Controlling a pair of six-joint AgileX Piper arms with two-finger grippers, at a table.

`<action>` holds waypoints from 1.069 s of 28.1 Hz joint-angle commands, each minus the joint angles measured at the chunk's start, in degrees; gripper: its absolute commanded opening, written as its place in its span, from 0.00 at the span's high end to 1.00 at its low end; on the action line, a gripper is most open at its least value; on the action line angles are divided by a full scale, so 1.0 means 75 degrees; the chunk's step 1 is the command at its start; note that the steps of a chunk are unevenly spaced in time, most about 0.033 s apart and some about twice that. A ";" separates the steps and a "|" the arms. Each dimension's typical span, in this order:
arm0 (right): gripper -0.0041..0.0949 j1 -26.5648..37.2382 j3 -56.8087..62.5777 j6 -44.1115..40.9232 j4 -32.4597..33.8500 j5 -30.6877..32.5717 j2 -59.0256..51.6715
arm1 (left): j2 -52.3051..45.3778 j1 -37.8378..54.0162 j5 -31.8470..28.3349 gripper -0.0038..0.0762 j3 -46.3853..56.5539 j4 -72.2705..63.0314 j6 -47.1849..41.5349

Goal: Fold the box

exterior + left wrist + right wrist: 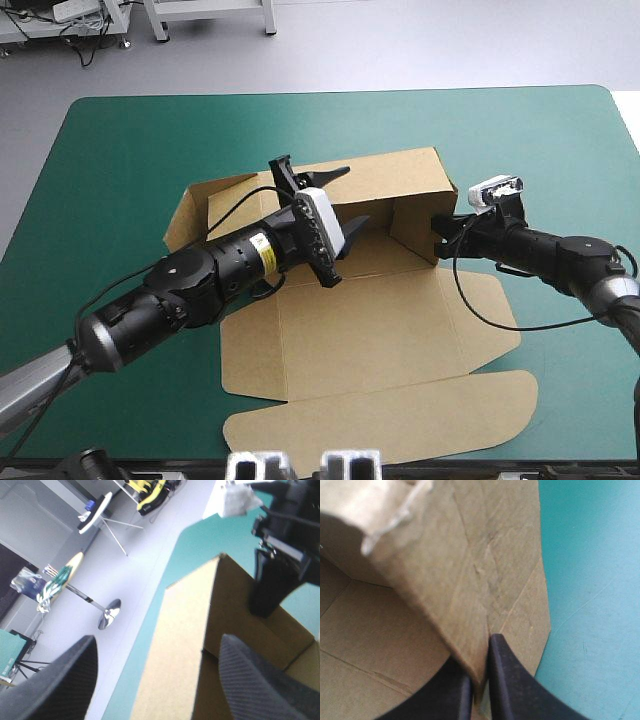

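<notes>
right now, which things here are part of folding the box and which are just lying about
Part of the job:
the box, walls partly raised
the right gripper, shut on the box's right wall
the left gripper, open at the back wall

Not part of it:
the teal-green cover, only the surface underneath

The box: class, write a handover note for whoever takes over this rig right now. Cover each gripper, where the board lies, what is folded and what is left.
Left gripper: open, holding nothing, above the tray floor near the back wall.
Right gripper: shut on the box at its right wall.
Box: mid-table on the teal-green cover.
Done: back and right walls raised.
Left: the left wall splays outward and likely needs raising and tucking; the lid lies flat toward the near edge.
</notes>
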State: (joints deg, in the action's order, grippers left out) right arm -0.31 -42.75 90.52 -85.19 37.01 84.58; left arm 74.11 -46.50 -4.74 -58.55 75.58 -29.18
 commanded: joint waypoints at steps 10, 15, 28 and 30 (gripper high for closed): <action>0.97 -0.0050 -0.0895 -0.4018 0.3698 -0.0281 -0.2093 | -0.1249 -0.0005 0.4156 0.96 -0.0298 0.0256 -0.0809; 0.97 -0.0050 -0.1583 -0.6069 0.5445 0.0682 -0.2624 | -0.1249 0.0313 0.5524 0.96 -0.0298 0.1866 -0.2684; 0.97 -0.0050 -0.2326 -0.7893 0.7270 0.2406 -0.1888 | -0.1222 0.5195 0.4105 0.96 -0.0281 -0.2884 -0.2068; 0.97 -0.0050 -0.2405 -0.7796 0.7292 0.2253 -0.1309 | -0.1140 0.5798 0.4227 0.96 -0.0202 -0.5031 0.0078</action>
State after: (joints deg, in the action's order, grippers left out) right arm -0.73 -59.18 32.34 -31.00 51.03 72.47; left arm 66.23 -6.60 28.45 -58.98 50.06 -41.43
